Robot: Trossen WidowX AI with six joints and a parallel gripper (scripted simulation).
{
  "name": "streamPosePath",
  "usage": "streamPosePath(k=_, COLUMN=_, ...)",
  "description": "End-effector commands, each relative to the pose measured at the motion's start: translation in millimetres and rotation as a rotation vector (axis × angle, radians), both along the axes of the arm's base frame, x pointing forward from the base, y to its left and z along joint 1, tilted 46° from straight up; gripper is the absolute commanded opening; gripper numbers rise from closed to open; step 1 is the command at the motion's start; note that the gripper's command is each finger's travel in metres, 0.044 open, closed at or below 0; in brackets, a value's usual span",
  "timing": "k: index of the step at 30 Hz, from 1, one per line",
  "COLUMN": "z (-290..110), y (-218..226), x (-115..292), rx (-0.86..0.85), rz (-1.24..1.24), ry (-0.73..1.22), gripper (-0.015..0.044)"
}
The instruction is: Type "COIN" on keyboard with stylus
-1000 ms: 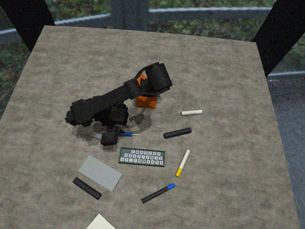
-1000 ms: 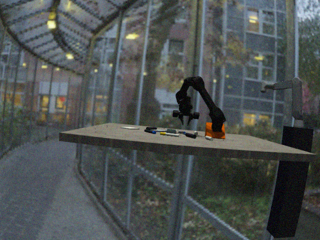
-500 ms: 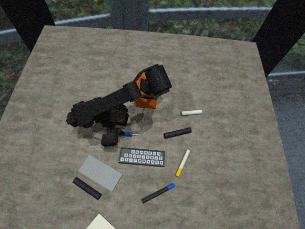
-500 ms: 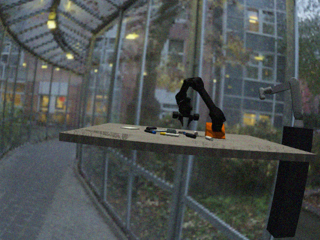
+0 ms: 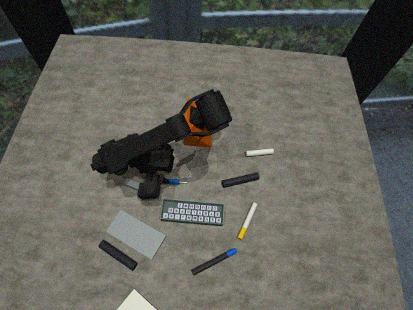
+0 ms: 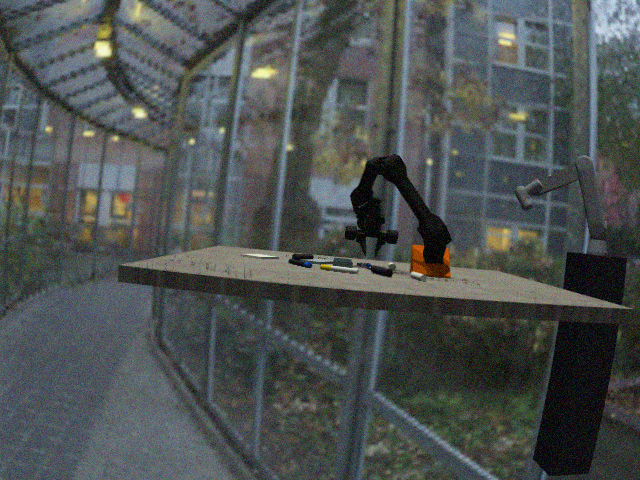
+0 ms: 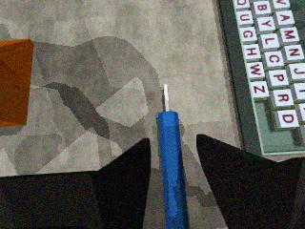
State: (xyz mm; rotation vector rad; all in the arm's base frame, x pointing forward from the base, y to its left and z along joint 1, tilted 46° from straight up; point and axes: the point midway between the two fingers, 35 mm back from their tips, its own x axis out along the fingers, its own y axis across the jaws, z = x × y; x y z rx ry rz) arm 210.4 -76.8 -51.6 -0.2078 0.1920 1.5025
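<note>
The stylus (image 5: pixel 173 181) (image 7: pixel 171 157) is a blue rod with a thin white tip, and it lies flat on the table. My gripper (image 5: pixel 152 183) (image 6: pixel 371 249) (image 7: pixel 172 142) is down low over it. The two black fingers straddle the blue shaft, with a gap on each side, so the gripper is open. The tip points away from the fingers. The small green keyboard (image 5: pixel 192 212) (image 7: pixel 248 114) has white keys with red letters. It lies just in front of the gripper in the top view and at the right edge of the wrist view.
The arm's orange base (image 5: pixel 198 140) (image 7: pixel 14 81) stands behind the gripper. Around the keyboard lie a white cylinder (image 5: pixel 259 152), a black cylinder (image 5: pixel 240 179), a yellow-ended marker (image 5: pixel 247 221), a blue-capped marker (image 5: pixel 213 261), a grey card (image 5: pixel 135 234), another black cylinder (image 5: pixel 117 254) and a white sheet (image 5: pixel 135 301).
</note>
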Motion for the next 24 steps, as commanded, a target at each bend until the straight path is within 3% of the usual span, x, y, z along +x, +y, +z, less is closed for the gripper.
streamPosePath(k=1, z=-2.7, y=3.9, x=0.0, rx=0.004, rz=-0.001, ry=0.004, gripper=0.0150)
streamPosePath(k=24, z=-13.0, y=14.5, x=0.6, rx=0.004, rz=-0.001, ry=0.004, gripper=0.0150)
